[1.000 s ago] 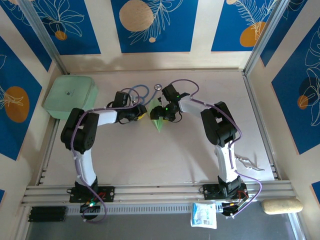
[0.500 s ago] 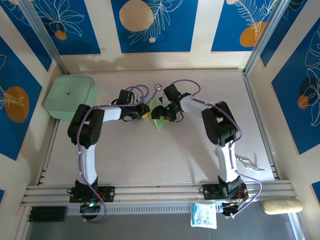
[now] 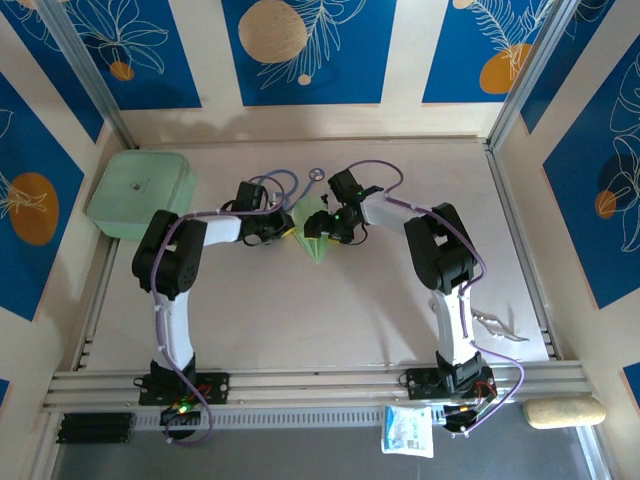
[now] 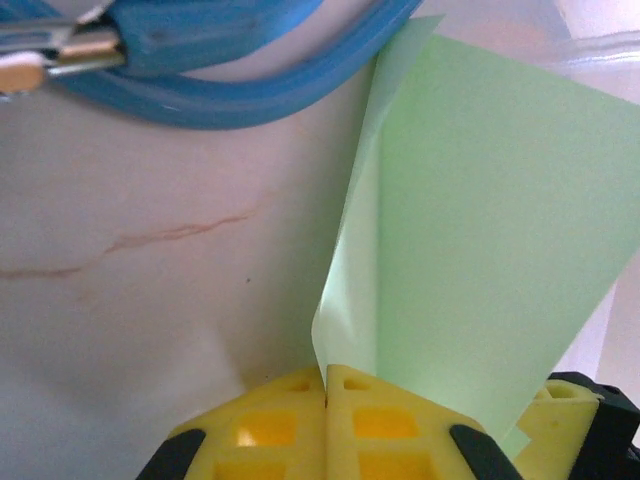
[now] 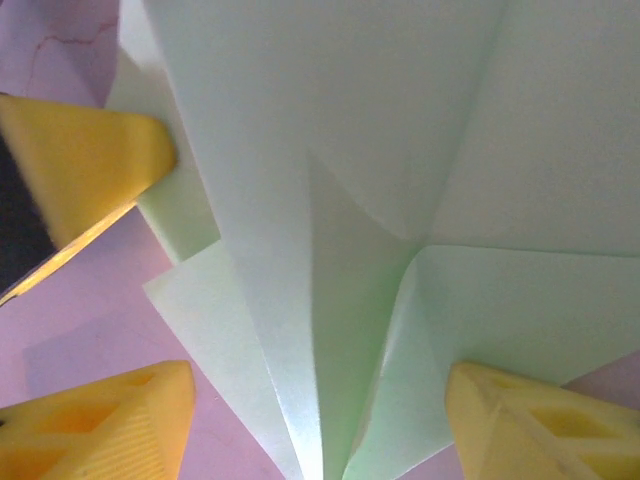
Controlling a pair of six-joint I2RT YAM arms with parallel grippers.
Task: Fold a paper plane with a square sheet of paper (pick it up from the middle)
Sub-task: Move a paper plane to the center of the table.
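The square sheet of paper (image 3: 316,240) is pale green and folded into a narrow pointed paper plane shape, its tip toward the near side of the table. My left gripper (image 3: 289,231) is shut on the paper's left edge. In the left wrist view the yellow fingertips (image 4: 300,395) meet on a thin flap of the paper (image 4: 480,230). My right gripper (image 3: 323,227) stands open over the paper. Its two yellow fingers (image 5: 110,425) straddle the creased layers (image 5: 330,260), far apart. The left gripper's fingertip (image 5: 80,165) shows at the paper's edge.
A blue stethoscope (image 3: 280,186) loops just behind the grippers; its tube (image 4: 230,70) lies close to the paper's far corner. A thick mint-green box (image 3: 140,192) sits at the back left. A small metal piece (image 3: 497,328) lies near the right front rail.
My left gripper, already at the paper, has shut on its edge. The right gripper has stayed open over the paper, barely shifting.
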